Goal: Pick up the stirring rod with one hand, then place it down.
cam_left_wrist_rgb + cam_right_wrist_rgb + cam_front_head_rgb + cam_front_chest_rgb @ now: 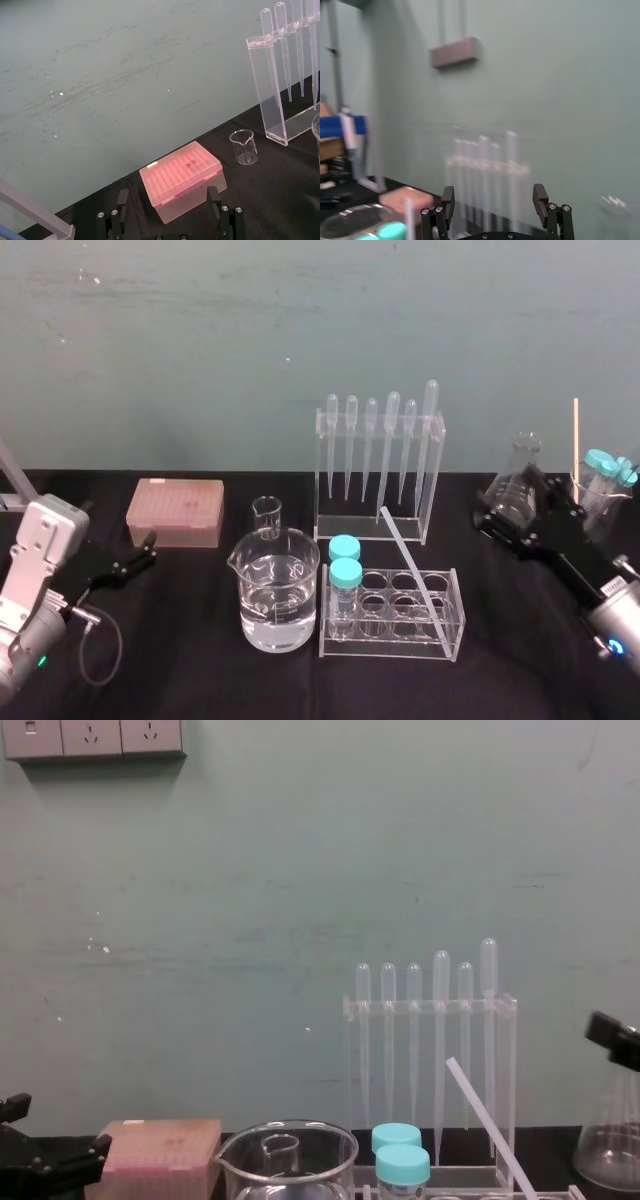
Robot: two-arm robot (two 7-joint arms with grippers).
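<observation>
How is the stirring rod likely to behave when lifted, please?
The stirring rod lies straight propped across the test tube rack, so probably stiff. Thin and smooth, it may slip in the jaws or roll once laid flat.

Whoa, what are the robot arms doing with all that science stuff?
Nothing is being held right now. The stirring rod leans at a slant in the test tube rack, untouched. The left gripper is open at the left of the table, beside the pink box. The right gripper is open too, over on the right by the flask. The rod has not been picked up yet.
</observation>
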